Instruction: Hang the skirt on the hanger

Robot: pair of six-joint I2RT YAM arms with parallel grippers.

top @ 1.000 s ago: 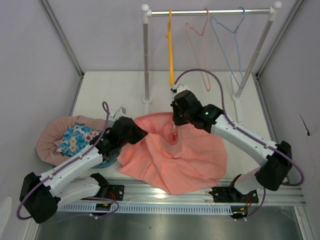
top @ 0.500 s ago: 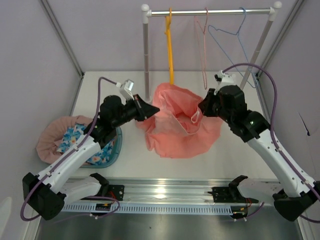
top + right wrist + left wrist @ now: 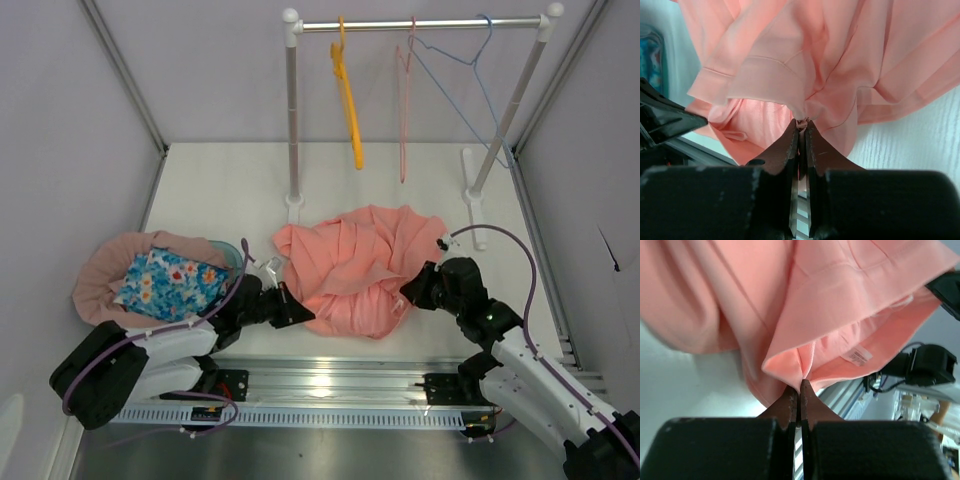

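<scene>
1. Left gripper (image 3: 800, 388): I see both fingers pressed together on a fold of the peach skirt (image 3: 350, 262), low and left of centre in the overhead view.
2. Right gripper (image 3: 802, 122): I see it pinched closed on a gathered fold at the heap's lower right edge.
3. I see the skirt bunched on the table (image 3: 220, 190), centre frame, between both arms.
4. At upper centre an orange hanger (image 3: 349, 110) hangs from the rail (image 3: 440, 22), well apart from the skirt, with a pink hanger (image 3: 403, 110) and a blue hanger (image 3: 455, 97) to its right.

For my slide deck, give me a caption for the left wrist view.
Left gripper shut on the edge of the coral skirt, white label showing.
</scene>
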